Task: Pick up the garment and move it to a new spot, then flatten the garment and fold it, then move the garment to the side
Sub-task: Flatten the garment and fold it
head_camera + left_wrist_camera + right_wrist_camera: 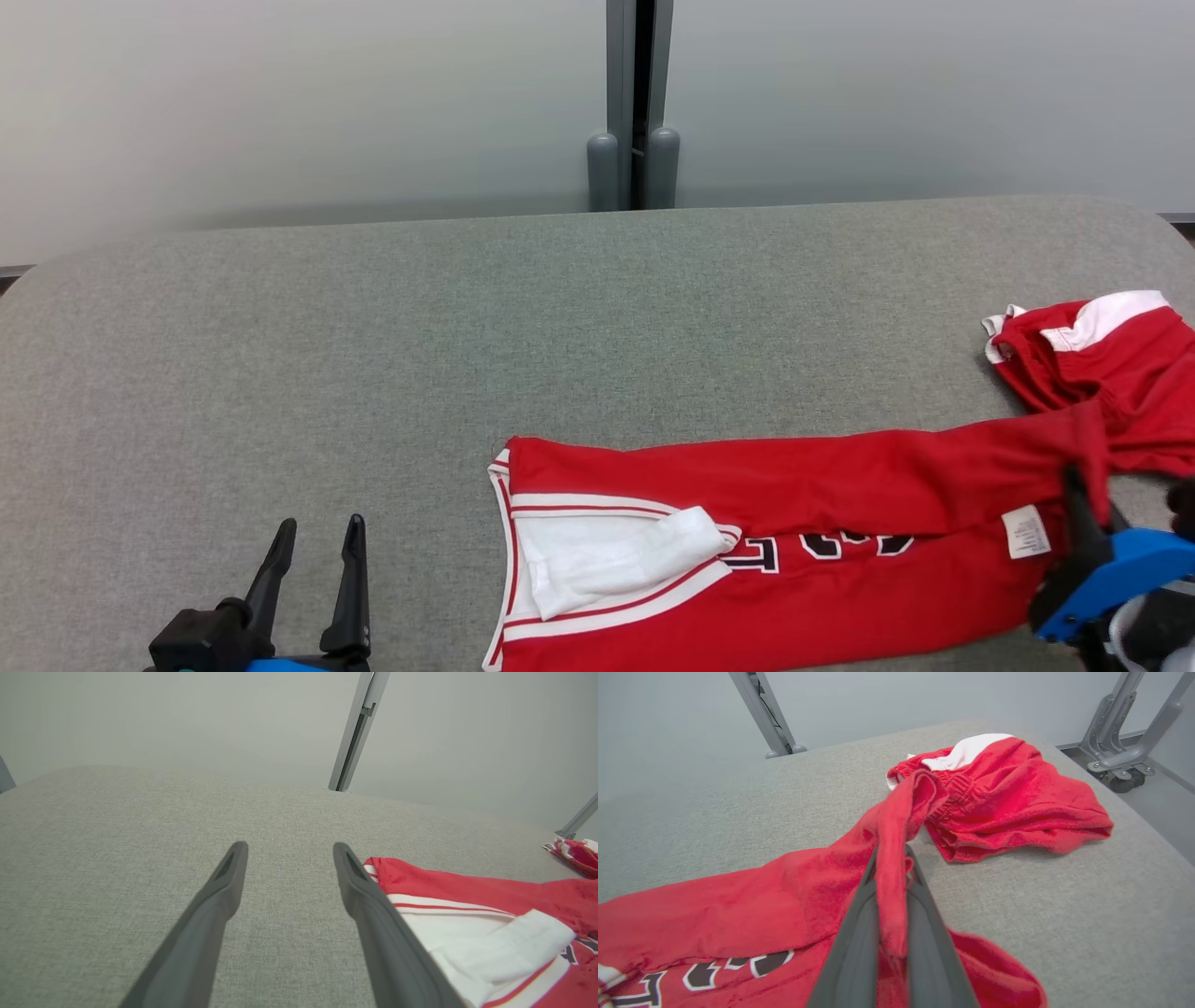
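Note:
The garment (794,485) is a red jersey with white trim and dark letters, lying lengthwise on the grey table (373,327) at the front right. My right gripper (1083,490) is shut on a raised fold at the jersey's right end; in the right wrist view its fingers (852,933) pinch the red cloth (738,905) between them, at the gripper (891,854). My left gripper (317,537) stands open at the front left, just left of the jersey's trimmed end (467,886), with nothing between its fingers (224,882).
A second red piece of clothing with a white band (1111,364) lies crumpled at the table's far right (1008,793), touching the lifted fold. A grey post (635,103) stands behind the table. A wheeled metal frame (1120,756) is beyond the right edge.

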Controlling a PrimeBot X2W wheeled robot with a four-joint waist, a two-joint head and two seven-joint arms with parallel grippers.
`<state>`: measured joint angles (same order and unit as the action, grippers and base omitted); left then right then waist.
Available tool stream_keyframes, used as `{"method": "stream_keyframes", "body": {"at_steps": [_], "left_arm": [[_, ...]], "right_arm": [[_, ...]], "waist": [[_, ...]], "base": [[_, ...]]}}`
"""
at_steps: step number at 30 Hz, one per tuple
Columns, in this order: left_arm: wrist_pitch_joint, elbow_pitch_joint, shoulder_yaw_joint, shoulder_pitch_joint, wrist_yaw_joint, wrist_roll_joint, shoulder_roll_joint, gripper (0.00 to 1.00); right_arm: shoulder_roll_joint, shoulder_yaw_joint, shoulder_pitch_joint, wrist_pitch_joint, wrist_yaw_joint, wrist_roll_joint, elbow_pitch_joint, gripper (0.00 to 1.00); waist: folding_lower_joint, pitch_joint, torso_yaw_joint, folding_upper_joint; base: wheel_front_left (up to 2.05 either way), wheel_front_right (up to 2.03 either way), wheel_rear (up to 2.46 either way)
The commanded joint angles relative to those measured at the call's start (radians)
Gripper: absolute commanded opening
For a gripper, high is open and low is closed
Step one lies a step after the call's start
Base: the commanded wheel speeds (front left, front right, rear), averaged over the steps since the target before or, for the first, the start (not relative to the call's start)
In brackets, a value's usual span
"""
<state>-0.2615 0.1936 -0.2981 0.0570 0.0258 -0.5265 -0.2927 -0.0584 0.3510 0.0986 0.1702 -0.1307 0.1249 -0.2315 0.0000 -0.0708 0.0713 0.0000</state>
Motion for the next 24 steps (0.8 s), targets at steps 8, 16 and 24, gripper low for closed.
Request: {"method": "stream_keyframes", "body": {"at_steps": [8, 16, 24], "left_arm": [[0.001, 0.019, -0.012, -0.034, -0.008, -0.002, 0.006, 1.00], [0.002, 0.031, -0.022, -0.046, -0.020, -0.009, 0.012, 1.00], [0.000, 0.046, -0.030, -0.060, -0.030, -0.008, 0.022, 1.00]], "right_arm": [[0.008, -0.335, -0.010, 0.002, 0.000, 0.250, 0.059, 0.00], [0.007, -0.622, 0.056, -0.054, 0.000, 0.426, -0.003, 0.00], [0.007, -0.795, 0.169, -0.111, 0.000, 0.531, -0.158, 0.00]], "waist": [[0.0000, 0.006, -0.014, 0.0000], [0.0000, 0.016, -0.064, 0.0000], [0.0000, 0.007, -0.130, 0.0000]], "base": [[0.00, 0.00, 0.00], [0.00, 0.00, 0.00], [0.00, 0.00, 0.00]]}}
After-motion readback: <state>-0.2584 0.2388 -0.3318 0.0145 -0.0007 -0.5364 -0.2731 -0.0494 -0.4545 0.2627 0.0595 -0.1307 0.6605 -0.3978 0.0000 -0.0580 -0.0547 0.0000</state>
